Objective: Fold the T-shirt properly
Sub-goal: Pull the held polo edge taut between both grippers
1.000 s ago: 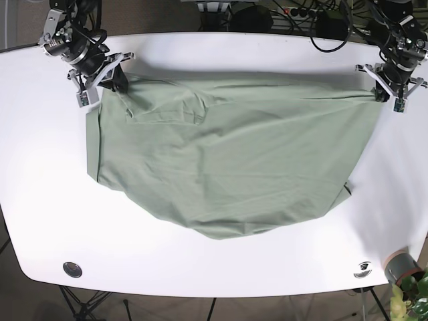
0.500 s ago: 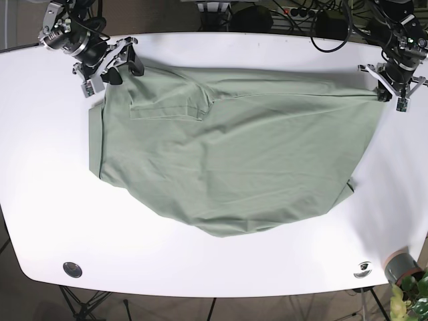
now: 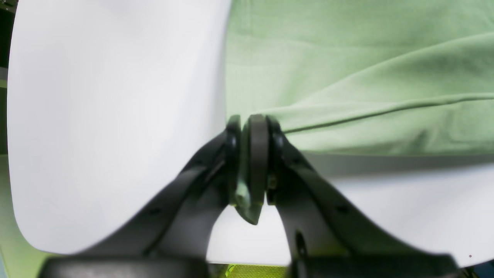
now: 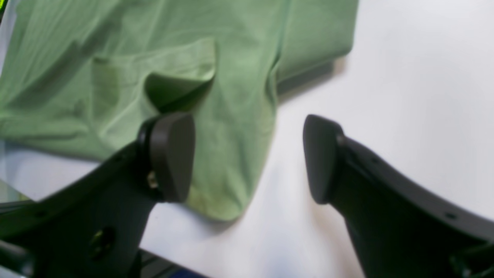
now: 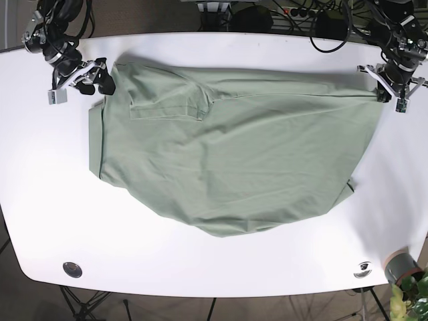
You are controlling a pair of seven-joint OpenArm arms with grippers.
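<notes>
A light green T-shirt (image 5: 234,154) lies spread over the white table (image 5: 200,267), with a folded flap (image 5: 167,100) near its far left corner. On the base view's left, my right gripper (image 5: 95,77) stands open just off the shirt's far left corner. The right wrist view shows that gripper (image 4: 245,158) with its fingers (image 4: 170,154) wide apart over the shirt's corner (image 4: 227,185), which lies on the table. On the base view's right, my left gripper (image 5: 386,90) is shut on the shirt's far right corner. Green cloth (image 3: 247,193) is pinched between its jaws in the left wrist view.
A grey pot (image 5: 401,266) with a plant stands off the table's near right corner. Two round fittings (image 5: 72,269) (image 5: 363,269) sit near the front edge. Cables and equipment (image 5: 314,17) lie behind the far edge. The shirt's rounded hem (image 5: 231,231) reaches toward the front.
My right gripper has opened, let go of the shirt's far left corner and drawn away to the left. That corner now lies flat. My left gripper has held still.
</notes>
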